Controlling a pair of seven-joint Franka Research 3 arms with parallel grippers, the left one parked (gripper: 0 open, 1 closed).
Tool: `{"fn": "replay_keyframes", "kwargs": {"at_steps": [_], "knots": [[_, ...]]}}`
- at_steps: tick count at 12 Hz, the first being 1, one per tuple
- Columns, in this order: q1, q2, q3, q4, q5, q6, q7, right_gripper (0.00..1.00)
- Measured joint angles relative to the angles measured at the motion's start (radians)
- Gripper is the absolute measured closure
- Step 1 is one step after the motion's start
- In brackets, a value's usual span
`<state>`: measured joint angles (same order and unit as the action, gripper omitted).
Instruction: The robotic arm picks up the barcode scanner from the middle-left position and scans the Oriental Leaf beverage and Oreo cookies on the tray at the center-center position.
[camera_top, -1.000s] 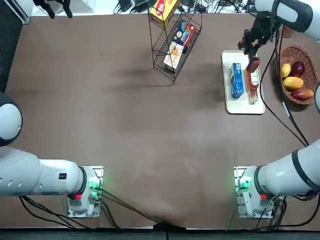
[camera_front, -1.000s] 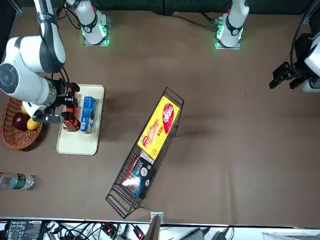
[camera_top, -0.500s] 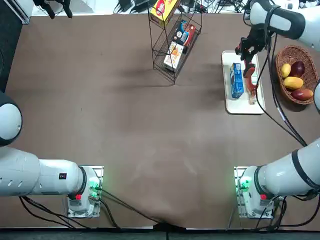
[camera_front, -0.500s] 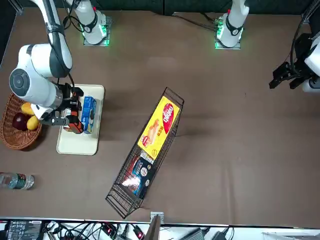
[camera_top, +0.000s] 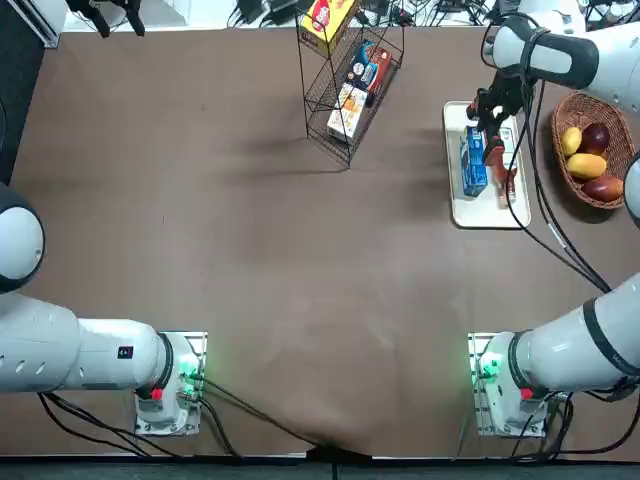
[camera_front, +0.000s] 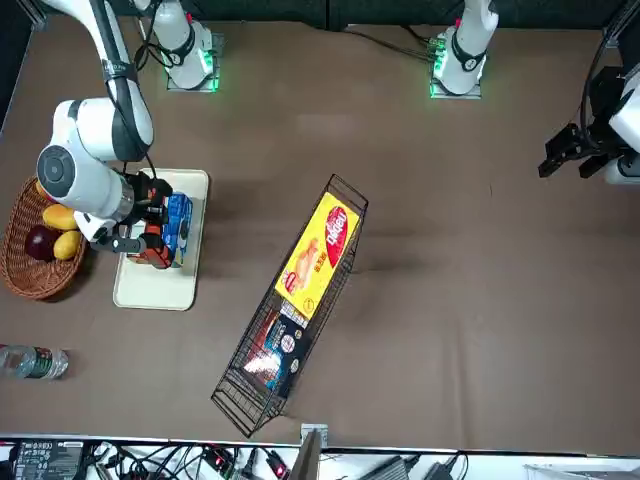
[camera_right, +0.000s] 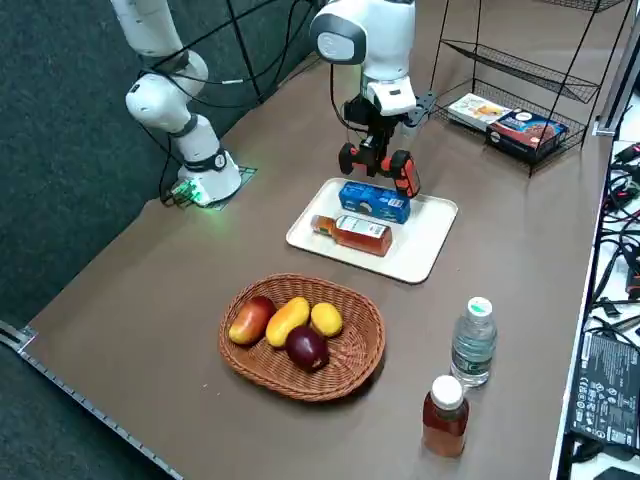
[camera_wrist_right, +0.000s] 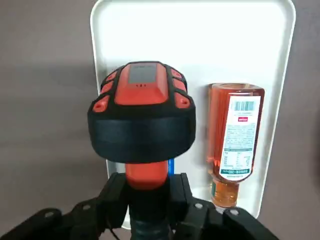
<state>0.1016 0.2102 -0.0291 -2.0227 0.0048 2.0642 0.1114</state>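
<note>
Though the top view partly hid the tea bottle (camera_wrist_right: 240, 135), the wrist view showed its barcode (camera_wrist_right: 244, 106); above the tray (camera_wrist_right: 200, 40), the right gripper (camera_wrist_right: 148, 187) had jaws clamped on the scanner (camera_wrist_right: 142, 125), apparently its handle.

Brown-grey tabletop (camera_top: 300, 260), dark green wall panel (camera_right: 60, 150), silver metal edge rail (camera_right: 100, 415).

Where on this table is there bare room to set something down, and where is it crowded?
Bare: mid-table, between wire rack and arm bases; tray's end nearest the front camera.

Crowded: tray's other end, where right gripper, shut on the scanner, hovers near bottle and box.
</note>
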Motion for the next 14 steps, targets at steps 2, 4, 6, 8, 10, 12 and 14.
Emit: {"fn": "replay_keyframes", "kwargs": {"at_steps": [2,4,6,8,10,12,14], "knots": [[0.001,0.003,0.0,-0.003,0.0,0.003,-0.001,0.58],[0.001,0.003,0.0,-0.004,0.0,0.002,-0.022,0.58],[-0.003,0.002,0.0,-0.004,0.0,-0.001,-0.04,0.58],[-0.016,-0.005,-0.001,-0.002,-0.001,-0.01,-0.053,0.58],[-0.048,-0.023,-0.002,0.016,-0.001,-0.047,-0.08,0.58],[-0.096,-0.043,-0.004,0.037,-0.002,-0.087,-0.114,0.58],[-0.147,-0.055,-0.006,0.043,-0.002,-0.097,-0.155,0.58]]}}
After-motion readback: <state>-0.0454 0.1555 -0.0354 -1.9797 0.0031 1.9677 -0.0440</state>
